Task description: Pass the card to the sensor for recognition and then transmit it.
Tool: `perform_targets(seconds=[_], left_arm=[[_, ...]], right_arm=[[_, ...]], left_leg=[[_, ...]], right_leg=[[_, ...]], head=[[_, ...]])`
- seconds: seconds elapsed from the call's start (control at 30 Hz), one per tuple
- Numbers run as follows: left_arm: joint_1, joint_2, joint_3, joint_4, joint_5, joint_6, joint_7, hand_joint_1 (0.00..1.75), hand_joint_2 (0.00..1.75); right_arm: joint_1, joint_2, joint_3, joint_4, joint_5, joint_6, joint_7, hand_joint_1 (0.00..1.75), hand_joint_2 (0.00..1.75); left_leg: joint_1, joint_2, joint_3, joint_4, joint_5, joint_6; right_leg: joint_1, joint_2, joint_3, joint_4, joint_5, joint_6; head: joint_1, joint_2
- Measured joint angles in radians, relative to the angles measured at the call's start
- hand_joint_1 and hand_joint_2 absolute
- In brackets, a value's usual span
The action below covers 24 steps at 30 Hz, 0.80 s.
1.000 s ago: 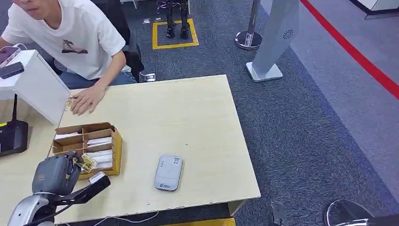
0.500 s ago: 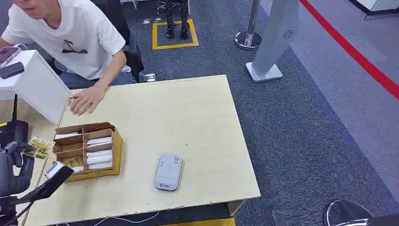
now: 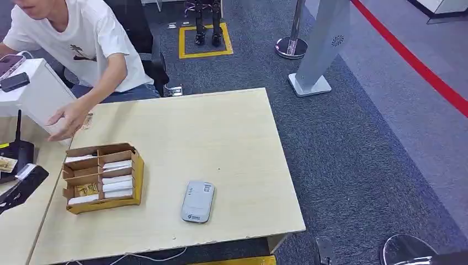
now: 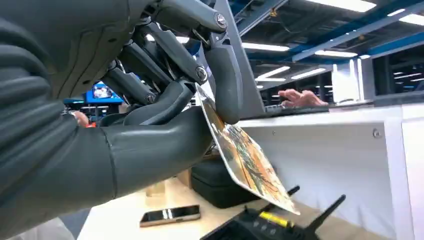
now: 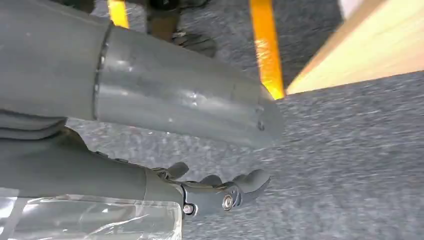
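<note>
In the left wrist view my left hand pinches a yellow patterned card between the thumb and a finger, and the card slants away from the palm. In the head view that card peeks in at the far left edge, above my left wrist. The grey card sensor lies flat on the table's near middle, well to the right of the card. My right hand hangs over the carpet beside the table, holding nothing.
A cardboard card box with several cards stands between my left arm and the sensor. A black router and a white box sit at the left. A person's hand reaches over the far left of the table. A phone lies nearby.
My left hand has carried the card from the card box out to the far left. The person's hand has lifted off the table and moved left.
</note>
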<state>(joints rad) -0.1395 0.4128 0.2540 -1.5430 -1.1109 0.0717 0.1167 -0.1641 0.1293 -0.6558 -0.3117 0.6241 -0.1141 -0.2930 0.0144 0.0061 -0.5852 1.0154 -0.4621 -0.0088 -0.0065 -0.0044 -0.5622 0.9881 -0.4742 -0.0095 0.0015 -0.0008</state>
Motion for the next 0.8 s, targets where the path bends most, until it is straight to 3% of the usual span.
perform_targets(seconds=[0.33, 0.8], left_arm=[[-0.196, -0.074, -0.140, 0.160, -0.021, 0.004, 0.012, 1.75, 1.75], [-0.251, -0.127, -0.212, 0.222, -0.020, 0.007, 0.016, 1.75, 1.75]], right_arm=[[-0.022, 0.005, 0.020, -0.003, -0.008, 0.002, -0.001, 0.00, 0.00], [-0.022, 0.006, 0.024, -0.003, -0.014, -0.001, 0.000, 0.00, 0.00]], left_leg=[[0.000, 0.000, -0.001, 0.001, 0.001, 0.001], [0.000, 0.002, -0.001, 0.000, 0.000, 0.000]], right_leg=[[0.000, -0.001, 0.000, 0.000, 0.001, 0.000], [0.000, 0.002, -0.001, 0.000, 0.001, 0.000]], head=[[0.000, 0.000], [0.000, 0.000]])
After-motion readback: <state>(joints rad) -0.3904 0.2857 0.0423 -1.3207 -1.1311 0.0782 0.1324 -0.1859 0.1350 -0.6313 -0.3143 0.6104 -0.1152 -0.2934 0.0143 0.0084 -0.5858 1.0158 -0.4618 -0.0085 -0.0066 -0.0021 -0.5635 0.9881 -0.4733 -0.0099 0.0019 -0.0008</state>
